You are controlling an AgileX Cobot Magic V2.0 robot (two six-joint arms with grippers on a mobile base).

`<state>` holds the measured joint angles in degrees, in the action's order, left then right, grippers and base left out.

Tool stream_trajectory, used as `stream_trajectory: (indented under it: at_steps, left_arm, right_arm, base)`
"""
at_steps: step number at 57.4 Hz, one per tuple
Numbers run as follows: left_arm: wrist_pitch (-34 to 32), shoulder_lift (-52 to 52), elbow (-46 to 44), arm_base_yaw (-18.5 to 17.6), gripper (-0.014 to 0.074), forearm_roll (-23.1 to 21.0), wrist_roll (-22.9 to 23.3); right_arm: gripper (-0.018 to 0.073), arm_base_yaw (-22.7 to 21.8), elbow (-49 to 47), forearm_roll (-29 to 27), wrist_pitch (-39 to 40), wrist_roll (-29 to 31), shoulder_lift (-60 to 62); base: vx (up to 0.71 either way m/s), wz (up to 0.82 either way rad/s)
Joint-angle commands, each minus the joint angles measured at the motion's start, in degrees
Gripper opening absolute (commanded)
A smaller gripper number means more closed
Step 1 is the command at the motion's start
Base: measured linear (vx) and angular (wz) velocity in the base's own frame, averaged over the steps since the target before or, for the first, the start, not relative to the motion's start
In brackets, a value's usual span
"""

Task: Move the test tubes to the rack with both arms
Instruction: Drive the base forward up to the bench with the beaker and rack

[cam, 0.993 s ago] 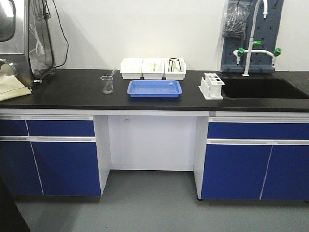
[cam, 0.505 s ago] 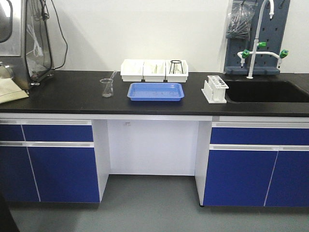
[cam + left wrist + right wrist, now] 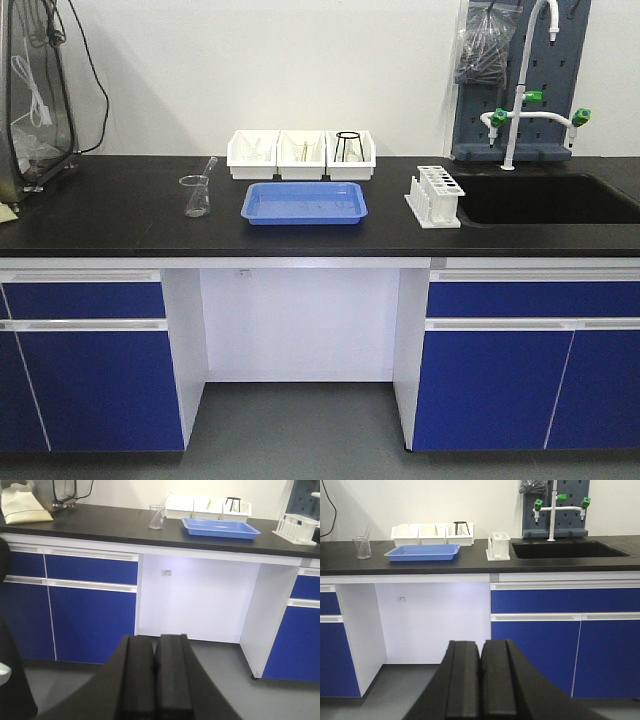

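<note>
On the counter (image 3: 100, 210), the tray (image 3: 304, 203) sits mid-bench. Three bins (image 3: 301, 155) stand in a row at its 12 o'clock, just behind it, and the tripod (image 3: 348, 146) stands in the rightmost one. The beaker (image 3: 196, 195) is at the tray's 9 o'clock. The rack (image 3: 434, 197) is at its 3 o'clock, just beside the sink (image 3: 545, 198). The tap (image 3: 520, 117) rises at the sink's 12 o'clock.

Centre frame: blue tray (image 3: 303, 203) on black countertop (image 3: 100, 215); three white bins (image 3: 301, 170) behind; glass beaker (image 3: 196, 196) left; sink (image 3: 540, 200) right.
</note>
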<state>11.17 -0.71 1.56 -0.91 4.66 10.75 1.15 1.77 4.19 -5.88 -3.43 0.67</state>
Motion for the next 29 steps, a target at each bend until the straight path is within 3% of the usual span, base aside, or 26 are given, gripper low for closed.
stream_trajectory:
  at_steps: [1,29]
  left_arm:
    - [-4.3,-0.7,-1.8,-0.2,-0.0004,-0.4,0.2]
    - [-4.3,-0.7,-1.8,-0.2,-0.0004,-0.4,0.2]
  right_arm:
    - [-0.0008,0.1,0.7,0.4,4.7,0.2,0.3]
    - [-0.0008,0.1,0.7,0.4,4.7,0.2,0.3]
  base:
    - [0.24,-0.02]
    - [0.29,-0.04]
